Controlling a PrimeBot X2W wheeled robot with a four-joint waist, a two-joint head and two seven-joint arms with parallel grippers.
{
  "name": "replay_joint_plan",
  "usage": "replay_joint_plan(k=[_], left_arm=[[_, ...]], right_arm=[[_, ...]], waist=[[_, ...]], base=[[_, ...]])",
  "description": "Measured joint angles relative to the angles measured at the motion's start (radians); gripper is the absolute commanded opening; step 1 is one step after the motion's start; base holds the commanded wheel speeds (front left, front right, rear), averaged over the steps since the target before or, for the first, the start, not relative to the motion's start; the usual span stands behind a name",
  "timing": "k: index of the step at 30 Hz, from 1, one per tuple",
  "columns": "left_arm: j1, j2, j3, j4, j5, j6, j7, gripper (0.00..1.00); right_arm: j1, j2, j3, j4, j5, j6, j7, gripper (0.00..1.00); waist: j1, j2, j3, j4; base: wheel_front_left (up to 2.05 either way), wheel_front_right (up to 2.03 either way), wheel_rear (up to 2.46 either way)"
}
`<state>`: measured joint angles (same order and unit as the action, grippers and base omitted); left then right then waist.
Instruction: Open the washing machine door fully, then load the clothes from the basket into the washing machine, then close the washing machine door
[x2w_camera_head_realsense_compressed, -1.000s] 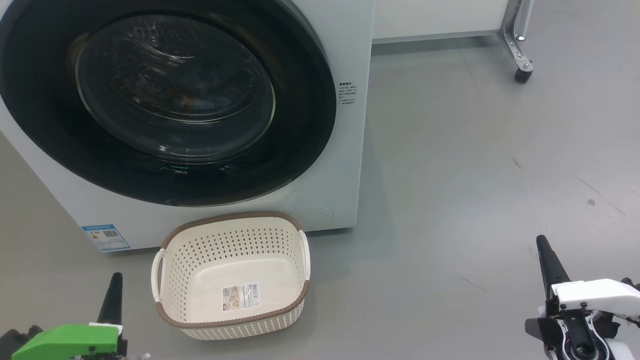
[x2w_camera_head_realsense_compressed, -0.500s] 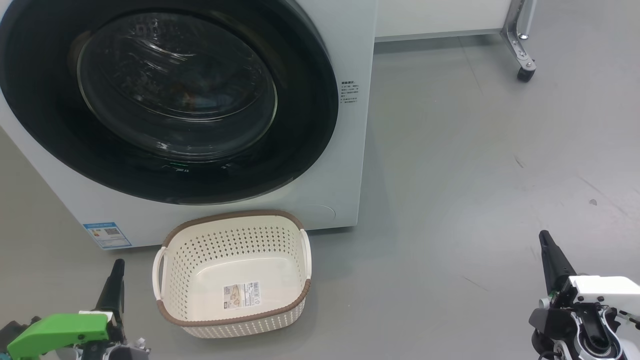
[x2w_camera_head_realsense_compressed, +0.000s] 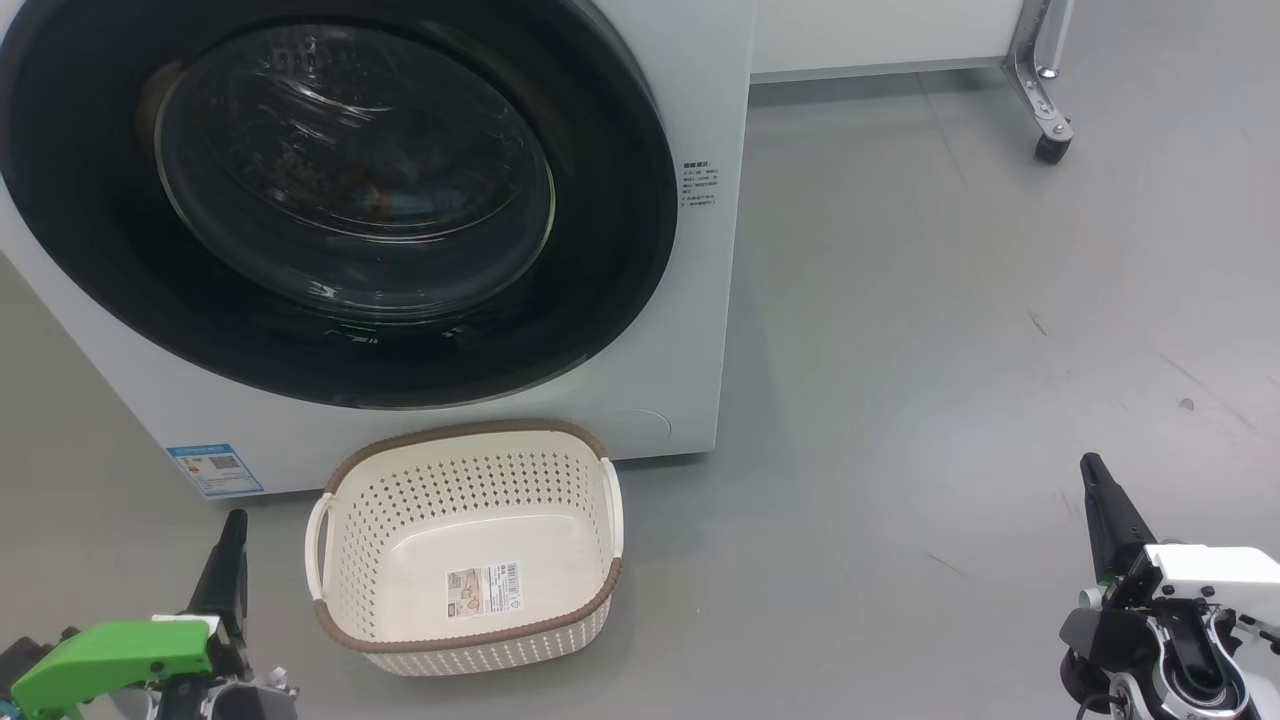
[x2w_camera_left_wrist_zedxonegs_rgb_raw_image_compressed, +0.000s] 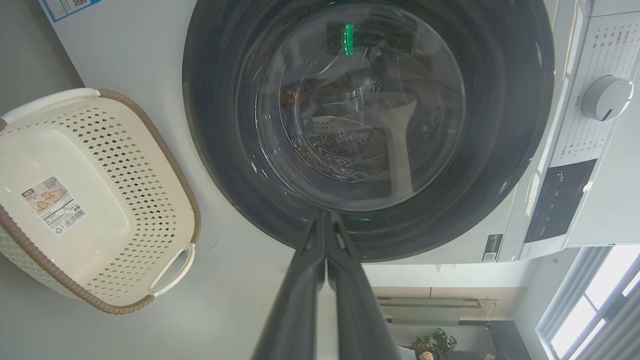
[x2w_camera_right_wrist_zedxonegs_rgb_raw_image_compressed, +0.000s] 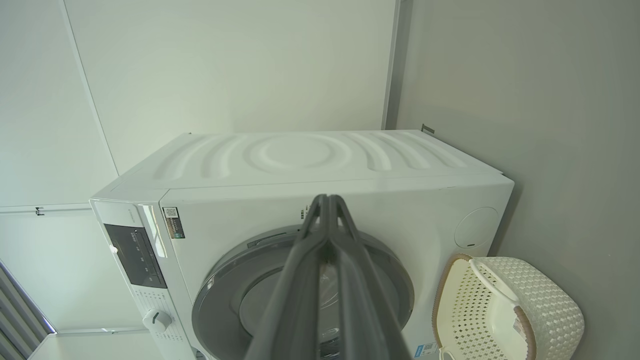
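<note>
Mara: Where did the load stand at that point?

Tom: The small cream-white perforated plastic basket with the brown woven-look rim (x2w_camera_head_realsense_compressed: 465, 432) sat on the grey floor (x2w_camera_head_realsense_compressed: 900, 400), just in front of the big white front-loading washing machine (x2w_camera_head_realsense_compressed: 700, 330). It was empty down to the barcode sticker (x2w_camera_head_realsense_compressed: 483, 590) on its base. The large round door with the glossy black ring and bulging glass window (x2w_camera_head_realsense_compressed: 610, 250) lay flat against the machine's front. Behind the glass showed a dim orange-brown patch, most likely the clothes (x2w_camera_head_realsense_compressed: 375, 195), though the window was too dark to be sure.

Mara: And the arms?

Tom: Both hung low, well apart from the door. The left gripper (x2w_camera_head_realsense_compressed: 235, 520), above its green housing (x2w_camera_head_realsense_compressed: 110, 665), was clenched on nothing. The left wrist view showed its two dark fingers (x2w_camera_left_wrist_zedxonegs_rgb_raw_image_compressed: 300, 285) meeting at the tips. The right gripper (x2w_camera_head_realsense_compressed: 1095, 470) was pressed together the same way, also empty.

Mara: So what could have gone wrong from there?

Tom: Mainly the latch. The door looked shut, but whether it had caught could not be told. A fold of cloth trapped at the seal would have let it spring open. The basket was the other worry. It stood near the left gripper, so a careless swing of that arm or a roll of the base could have knocked it aside.
</note>
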<state>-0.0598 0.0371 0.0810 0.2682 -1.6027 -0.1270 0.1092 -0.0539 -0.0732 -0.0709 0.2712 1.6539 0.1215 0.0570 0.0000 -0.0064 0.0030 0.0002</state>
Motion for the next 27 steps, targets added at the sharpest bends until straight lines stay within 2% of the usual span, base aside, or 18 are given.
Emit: replay_joint_plan(k=[27], left_arm=[[-0.001, 0.0, 0.001, 0.0, 0.0, 0.0, 0.0, 0.0]], right_arm=[[0.0, 0.0, -0.003, 0.006, 0.0, 0.0, 0.002, 0.0]], waist=[[0.0, 0.0, 0.0, 0.0]], base=[[0.0, 0.0, 0.0]])
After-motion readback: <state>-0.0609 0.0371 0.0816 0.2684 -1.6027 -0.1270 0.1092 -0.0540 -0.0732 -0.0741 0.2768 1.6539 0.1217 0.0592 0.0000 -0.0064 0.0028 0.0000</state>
